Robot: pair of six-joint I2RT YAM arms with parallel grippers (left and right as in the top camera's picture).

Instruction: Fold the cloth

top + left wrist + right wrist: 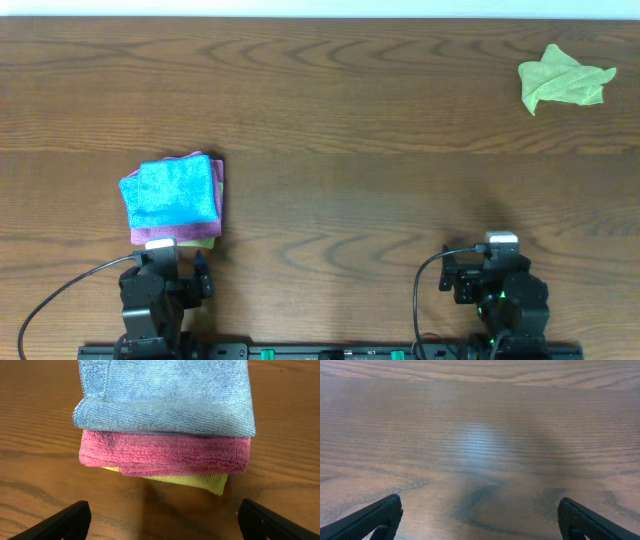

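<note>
A crumpled, unfolded green cloth (563, 78) lies at the far right of the table. A stack of folded cloths sits at the left: a blue cloth (170, 190) on top, a pink cloth (218, 200) under it, a yellow-green cloth (200, 243) at the bottom. In the left wrist view the blue cloth (170, 395), pink cloth (165, 455) and yellow-green cloth (200, 481) lie just ahead of my left gripper (162, 522), which is open and empty. My right gripper (480, 520) is open and empty over bare wood, far from the green cloth.
The wooden table (350, 150) spans the view. Both arms rest at the front edge, the left arm (160, 290) and the right arm (500, 285). A black rail runs along the front edge.
</note>
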